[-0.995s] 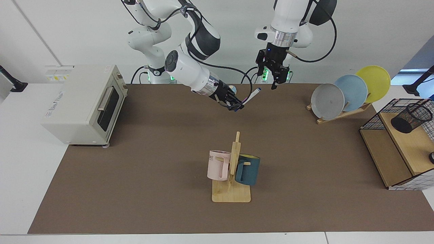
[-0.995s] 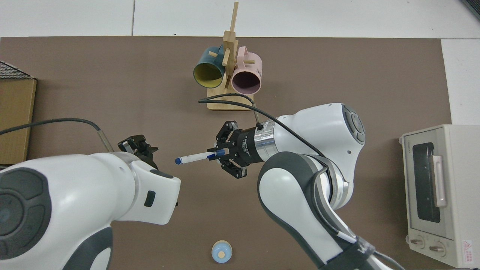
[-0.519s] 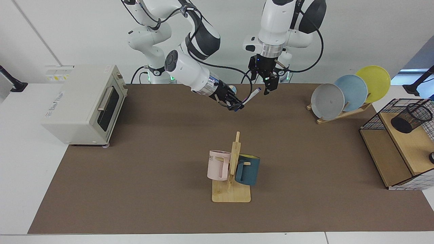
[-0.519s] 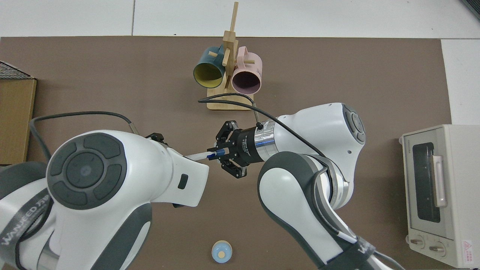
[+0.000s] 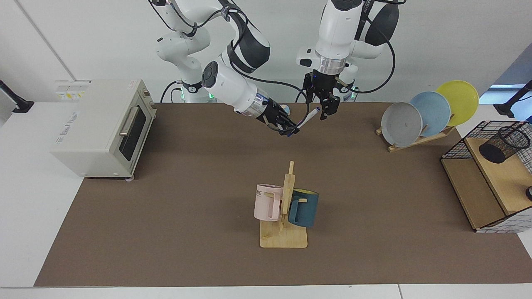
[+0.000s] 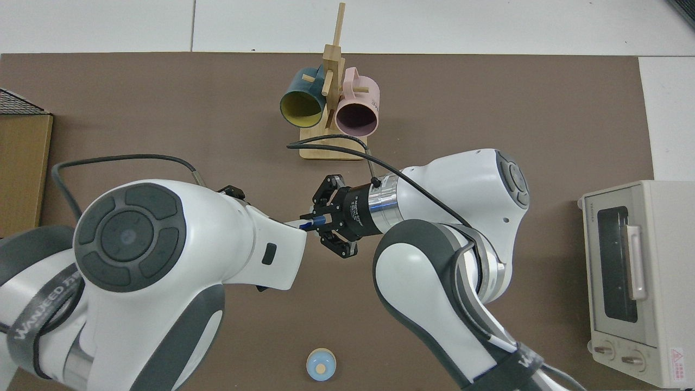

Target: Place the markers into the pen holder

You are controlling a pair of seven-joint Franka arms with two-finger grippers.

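Observation:
The marker (image 5: pixel 308 117), white with a dark blue cap, is held slanting above the mat at the back. My right gripper (image 5: pixel 291 129) is shut on its lower end. My left gripper (image 5: pixel 319 111) hangs open at the capped upper end; I cannot tell whether it touches the cap. In the top view the right gripper (image 6: pixel 315 221) grips the marker (image 6: pixel 296 223), most of which lies hidden under the left arm, as does the left gripper. The pen holder (image 5: pixel 504 144), a black mesh cup, leans tilted on the wire rack's wooden shelf at the far right.
A toaster oven (image 5: pixel 104 124) stands at the view's left. A wooden mug stand (image 5: pixel 284 236) with a pink and a teal mug sits mid-mat. Three plates lean in a rack (image 5: pixel 415 141). The wire-grid rack (image 5: pixel 453 149) stands at the right edge. A small blue round object (image 6: pixel 321 365) lies near the arm bases.
The left arm has swung in and lowered from the view's right until its gripper reached the marker's capped end. The right arm and the marker have stayed still.

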